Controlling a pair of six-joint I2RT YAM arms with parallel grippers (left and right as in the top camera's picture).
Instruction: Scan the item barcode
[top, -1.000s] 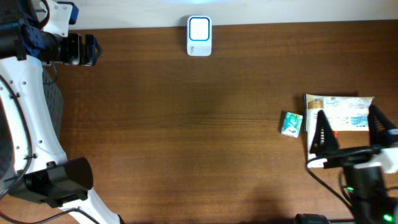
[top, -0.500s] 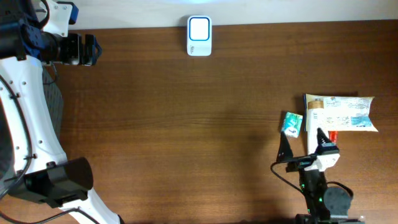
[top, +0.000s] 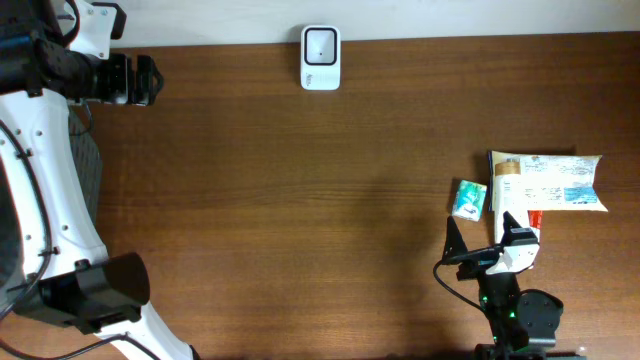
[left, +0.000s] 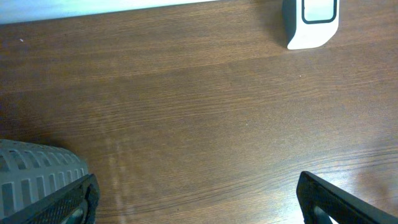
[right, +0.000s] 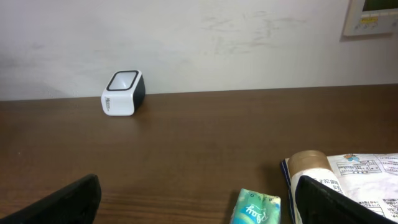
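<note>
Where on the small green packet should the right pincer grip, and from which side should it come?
Probably from above, with one finger on each of the near and far ends of the green packet. It lies flat, so only its edges offer a hold. The white pack sits close on its right, leaving little room for a finger there. The open right pincer hovers just short of it.

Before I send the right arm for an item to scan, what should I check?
1. The right hand is open and empty: ok.
2. The left hand is open, far from the items: ok.
3. The scanner stands upright at the far edge of the table: ok.
4. The green packet lies clear of the white pouch: cannot tell, they lie very close.
5. Barcode facing up on either item: cannot tell.
</note>
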